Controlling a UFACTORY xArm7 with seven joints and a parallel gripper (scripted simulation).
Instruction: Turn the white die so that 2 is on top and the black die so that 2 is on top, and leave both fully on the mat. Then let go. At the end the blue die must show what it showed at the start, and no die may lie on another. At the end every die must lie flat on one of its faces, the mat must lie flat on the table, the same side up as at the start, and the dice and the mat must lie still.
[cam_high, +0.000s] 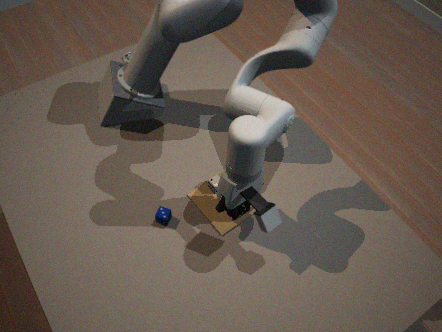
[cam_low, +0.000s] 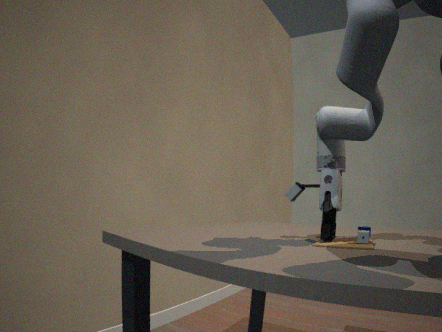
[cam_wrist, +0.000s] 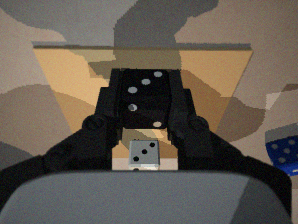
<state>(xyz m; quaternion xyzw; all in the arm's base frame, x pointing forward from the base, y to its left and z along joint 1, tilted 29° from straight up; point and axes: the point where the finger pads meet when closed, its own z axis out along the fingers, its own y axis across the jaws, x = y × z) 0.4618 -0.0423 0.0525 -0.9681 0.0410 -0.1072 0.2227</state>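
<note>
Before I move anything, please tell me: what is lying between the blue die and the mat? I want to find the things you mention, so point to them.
No object lies between the blue die (cam_high: 163, 215) (cam_wrist: 284, 152) and the mat (cam_high: 210, 211) (cam_wrist: 227, 65); the top view shows only shadowed tabletop there.

We see the gripper (cam_wrist: 145, 85) clamping the black die (cam_wrist: 145, 95), three pips showing on one face, above the tan mat (cam_wrist: 220, 67); the white die (cam_wrist: 144, 151) also shows us three.
</note>
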